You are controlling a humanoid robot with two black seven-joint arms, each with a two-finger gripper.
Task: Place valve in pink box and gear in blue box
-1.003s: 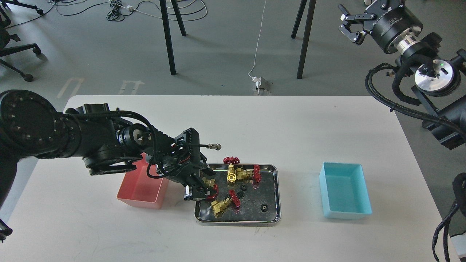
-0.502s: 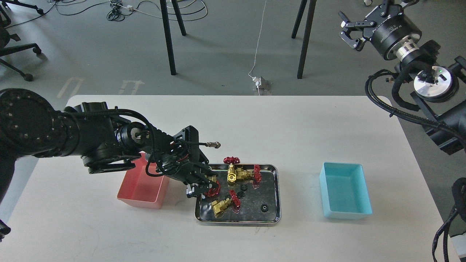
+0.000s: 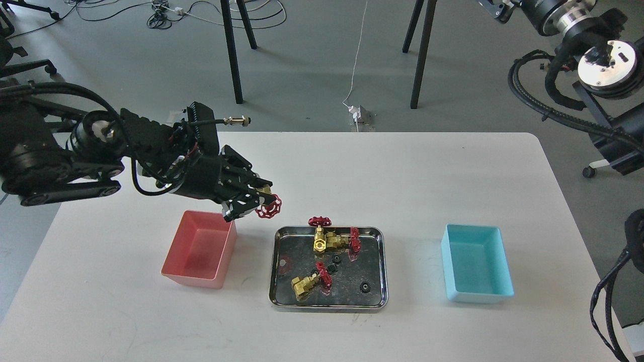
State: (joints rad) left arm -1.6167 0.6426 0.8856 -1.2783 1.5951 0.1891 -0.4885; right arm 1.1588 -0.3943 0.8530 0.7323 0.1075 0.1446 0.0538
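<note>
— What is seen from the head?
— A valve (image 3: 266, 205) is held clamped in the left gripper (image 3: 254, 201), above the table, just beyond the pink box (image 3: 177, 266) toward the tray.
— And the right gripper?
— Mostly cut off at the top; its state cannot be told. The blue box (image 3: 480, 294) sits toward the right edge.

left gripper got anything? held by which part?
Yes: the left gripper holds a valve by its brass body; the red handwheel sticks out free, above the table. Right gripper is mostly out of view.

left hand (image 3: 256, 203) lifted valve (image 3: 266, 205) off tray (image 3: 277, 266)
</note>
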